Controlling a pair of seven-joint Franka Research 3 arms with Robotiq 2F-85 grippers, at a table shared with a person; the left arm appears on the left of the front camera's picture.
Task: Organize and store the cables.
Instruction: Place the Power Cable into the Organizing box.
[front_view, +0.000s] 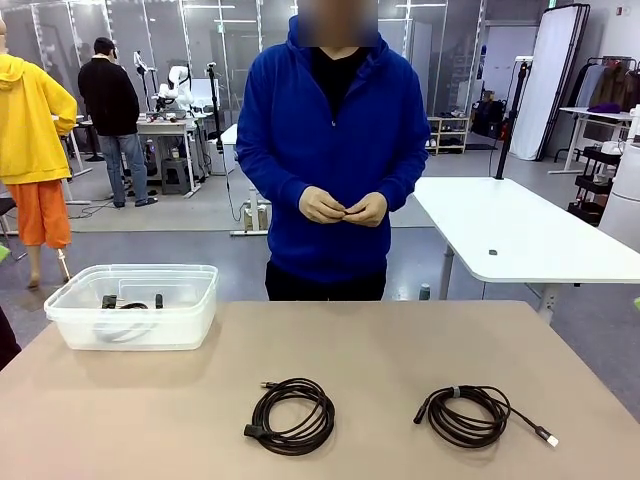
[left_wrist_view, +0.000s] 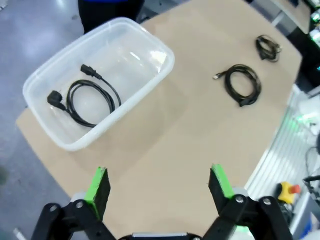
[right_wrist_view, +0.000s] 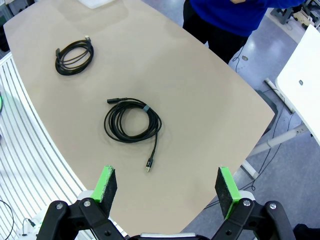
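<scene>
My left gripper stands wide open above the table. Its green pads touch nothing and hold nothing. From there the clear bin lies at ten o'clock, with one coiled cable flat on its floor. My right gripper is spread just as wide and is also empty, over bare tabletop. At its eleven o'clock lies the tied coil, its loose tail running back toward my fingers. Farther out on the same bearing is the second coil. Seen from the front, both coils rest apart near my edge of the table, the second at six o'clock and the tied one at four. The person's hands are clasped together at twelve o'clock, off the table.
</scene>
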